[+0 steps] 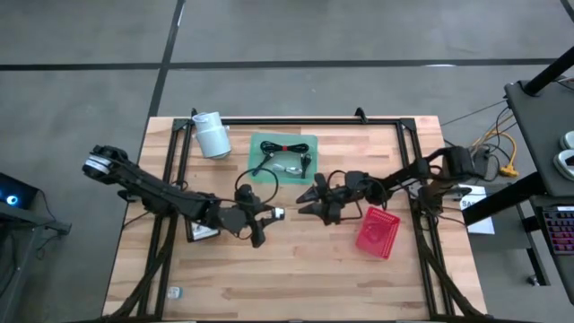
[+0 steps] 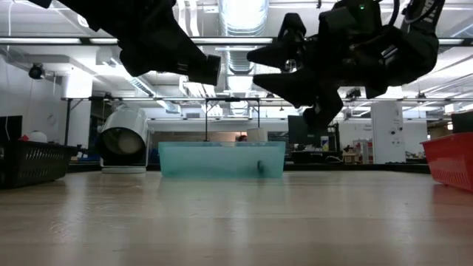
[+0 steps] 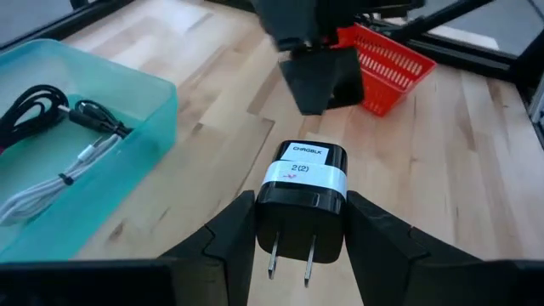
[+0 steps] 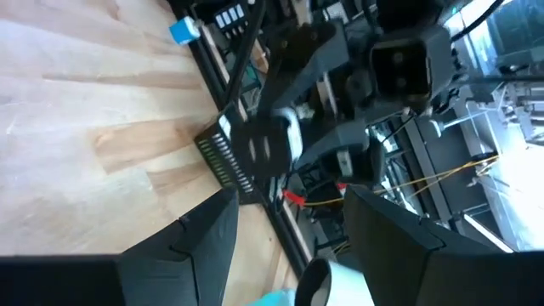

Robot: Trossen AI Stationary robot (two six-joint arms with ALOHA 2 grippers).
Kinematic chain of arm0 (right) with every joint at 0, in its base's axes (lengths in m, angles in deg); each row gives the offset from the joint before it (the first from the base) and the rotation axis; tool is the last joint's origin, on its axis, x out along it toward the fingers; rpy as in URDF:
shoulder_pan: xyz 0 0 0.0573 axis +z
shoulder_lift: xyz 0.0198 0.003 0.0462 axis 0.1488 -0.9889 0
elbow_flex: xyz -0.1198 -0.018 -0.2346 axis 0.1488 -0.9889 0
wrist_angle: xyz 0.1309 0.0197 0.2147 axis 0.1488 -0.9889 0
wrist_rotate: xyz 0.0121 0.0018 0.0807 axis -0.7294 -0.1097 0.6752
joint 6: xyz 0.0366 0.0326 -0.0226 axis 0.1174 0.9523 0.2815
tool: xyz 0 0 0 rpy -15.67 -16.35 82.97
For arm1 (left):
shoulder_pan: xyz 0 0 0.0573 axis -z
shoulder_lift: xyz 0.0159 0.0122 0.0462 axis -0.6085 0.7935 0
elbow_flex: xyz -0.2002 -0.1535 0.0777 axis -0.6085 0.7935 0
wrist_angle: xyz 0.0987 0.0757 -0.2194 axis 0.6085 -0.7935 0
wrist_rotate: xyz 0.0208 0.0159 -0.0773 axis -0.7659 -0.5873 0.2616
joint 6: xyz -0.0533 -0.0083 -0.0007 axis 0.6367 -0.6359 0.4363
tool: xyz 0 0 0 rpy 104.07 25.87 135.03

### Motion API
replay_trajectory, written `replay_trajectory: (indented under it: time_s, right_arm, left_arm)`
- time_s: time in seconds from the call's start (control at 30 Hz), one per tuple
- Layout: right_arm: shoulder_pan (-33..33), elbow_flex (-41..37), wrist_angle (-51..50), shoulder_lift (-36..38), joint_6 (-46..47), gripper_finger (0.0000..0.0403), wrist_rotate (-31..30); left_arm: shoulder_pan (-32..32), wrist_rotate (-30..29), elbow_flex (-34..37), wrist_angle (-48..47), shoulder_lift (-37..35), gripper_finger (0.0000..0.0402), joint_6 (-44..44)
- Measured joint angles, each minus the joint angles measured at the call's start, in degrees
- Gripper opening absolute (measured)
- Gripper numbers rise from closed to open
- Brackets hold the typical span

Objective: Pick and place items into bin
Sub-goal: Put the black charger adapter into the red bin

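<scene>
Left tool (image 3: 297, 229) is clamped on a black charger plug (image 3: 302, 204), prongs facing the wrist, held above mid-table, nearer the front edge than the teal bin (image 1: 283, 158). Rigid, light, glossy plastic, so probably slippery; the flat sides are the right place to grip, and that's where the fingers sit. Right tool (image 1: 314, 199) hangs spread and empty just beside it. Cables already lie in the bin.
</scene>
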Motion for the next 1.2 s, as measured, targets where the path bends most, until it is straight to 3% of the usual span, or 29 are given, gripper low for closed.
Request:
replay_trajectory:
  time_s: [0.27, 0.5, 0.87, 1.2]
  right_arm:
    - [2.6, 0.0, 0.0, 0.7, -1.7, 0.0201, 0.0]
    - [2.9, 0.0, 0.0, 0.7, -5.0, 0.0201, -4.3]
    - [2.9, 0.2, 0.0, 0.7, -5.0, 0.0201, -4.6]
    - [2.9, 0.2, -1.5, 0.7, -6.7, 0.0201, -7.7]
  left_arm:
    - [-2.7, 0.0, 0.0, 0.7, 0.6, 0.0135, 1.2]
    - [-3.3, 0.4, 0.0, 7.1, 1.4, 0.0135, -2.8]
    - [-6.3, 0.6, -0.1, 14.1, 8.2, 0.0135, -5.1]
    - [-7.5, 2.3, -0.2, 18.0, 8.4, 0.0135, -8.2]
